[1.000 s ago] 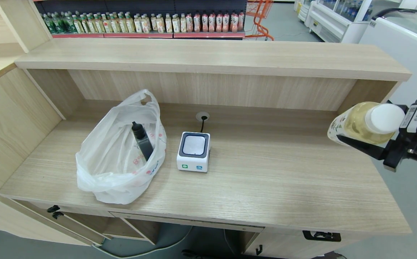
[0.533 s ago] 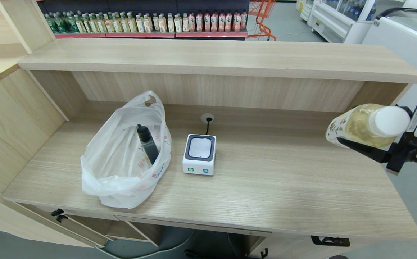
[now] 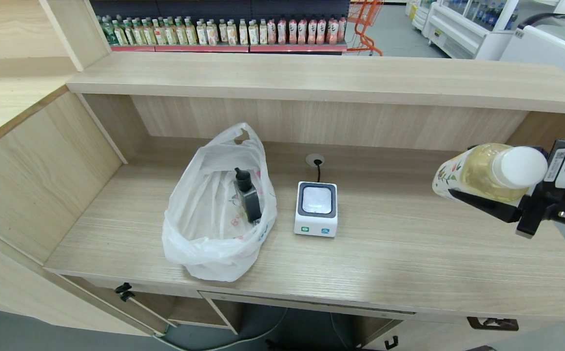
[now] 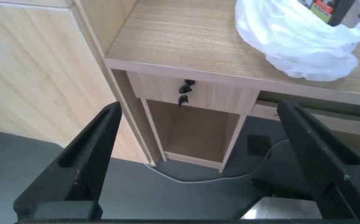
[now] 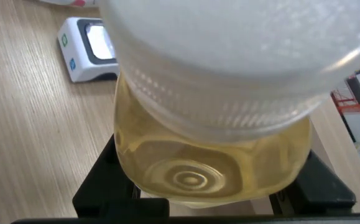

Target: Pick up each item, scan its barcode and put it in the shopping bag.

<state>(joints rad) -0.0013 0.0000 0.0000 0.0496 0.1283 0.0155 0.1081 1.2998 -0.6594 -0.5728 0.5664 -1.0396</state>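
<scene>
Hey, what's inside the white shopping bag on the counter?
A dark bottle with a black cap leans inside the shopping bag, on the side facing the scanner. Crumpled plastic covers the bag's bottom, so anything lying lower cannot be seen.

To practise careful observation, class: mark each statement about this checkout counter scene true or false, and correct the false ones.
1. The right gripper holds a yellow drink bottle with a white cap. True.
2. The scanner lies inside the shopping bag. False: it stands on the counter beside the bag.
3. A dark bottle sits in the shopping bag. True.
4. The left gripper grips a can. False: it is open and empty.
</scene>
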